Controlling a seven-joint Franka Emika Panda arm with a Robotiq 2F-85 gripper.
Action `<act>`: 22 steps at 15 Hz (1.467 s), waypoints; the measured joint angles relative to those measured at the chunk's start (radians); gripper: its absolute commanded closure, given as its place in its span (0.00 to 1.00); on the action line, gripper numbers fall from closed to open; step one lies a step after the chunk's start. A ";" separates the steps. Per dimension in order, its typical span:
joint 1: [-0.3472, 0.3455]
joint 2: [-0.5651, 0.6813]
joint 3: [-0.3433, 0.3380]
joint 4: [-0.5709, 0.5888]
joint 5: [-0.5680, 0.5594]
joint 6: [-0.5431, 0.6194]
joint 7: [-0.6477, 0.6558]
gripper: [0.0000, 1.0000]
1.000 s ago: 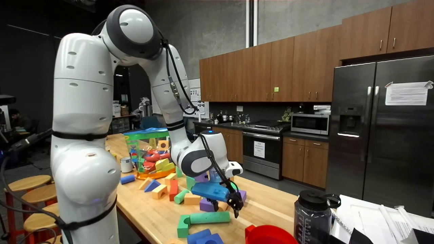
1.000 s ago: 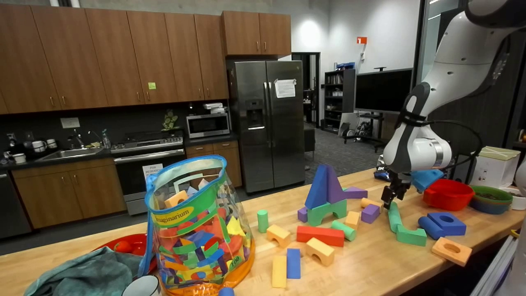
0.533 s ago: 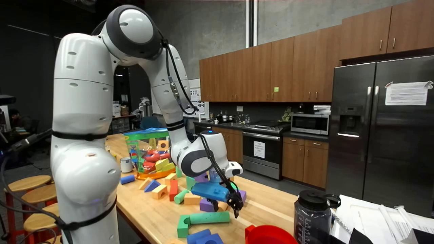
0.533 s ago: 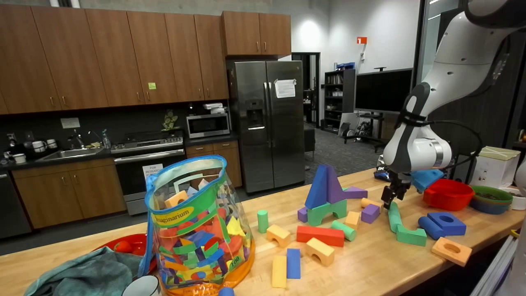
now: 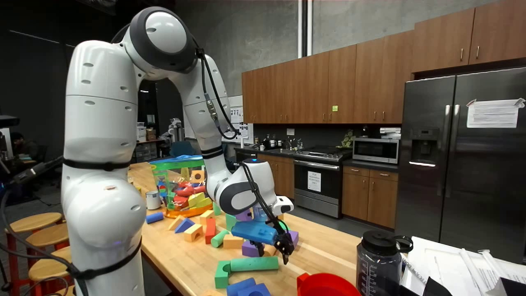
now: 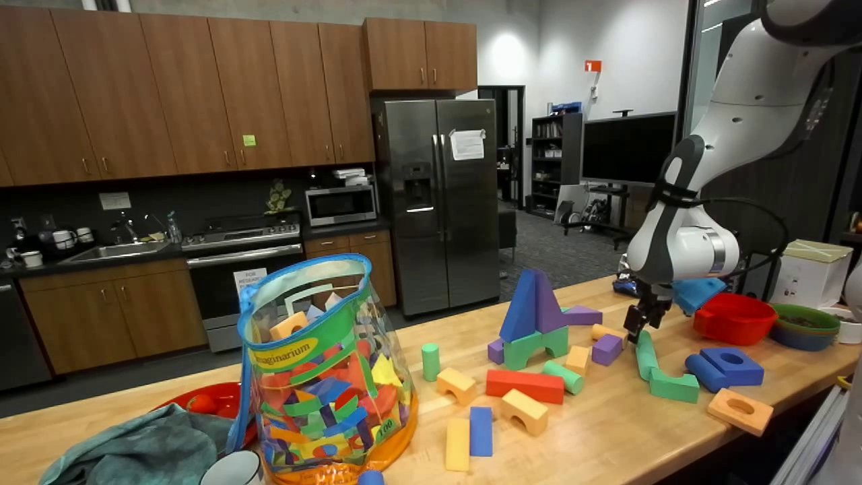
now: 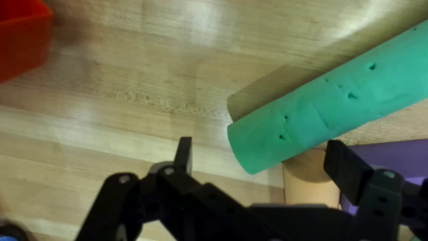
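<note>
jaws: spread wide, hovering near end of green cylinder [image 7: 331, 105]; contact unclear | cylinder: smooth, pitted, lying on wood-grain tabletop [image 7: 143, 73], far end by green arch [image 6: 677, 388] | nearby: matte tan cylinder [image 7: 311, 192], flat-faced purple block [image 7: 394, 155]; glossy red bowl [image 6: 734, 330] farther off

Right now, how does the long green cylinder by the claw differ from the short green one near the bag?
The long cylinder lies on its side; the short cylinder stands on end. The long cylinder is slender, the short cylinder stubby. The long cylinder is close to the claw; the short cylinder is well away. Both are green and round-sided.
</note>
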 measured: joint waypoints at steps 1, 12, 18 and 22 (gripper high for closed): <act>0.000 0.000 0.000 0.000 0.000 0.000 0.000 0.00; 0.000 0.000 0.000 0.000 0.000 0.000 0.000 0.00; 0.000 0.000 0.001 0.001 0.000 0.000 0.000 0.00; 0.000 0.001 0.000 0.028 0.000 -0.020 0.000 0.13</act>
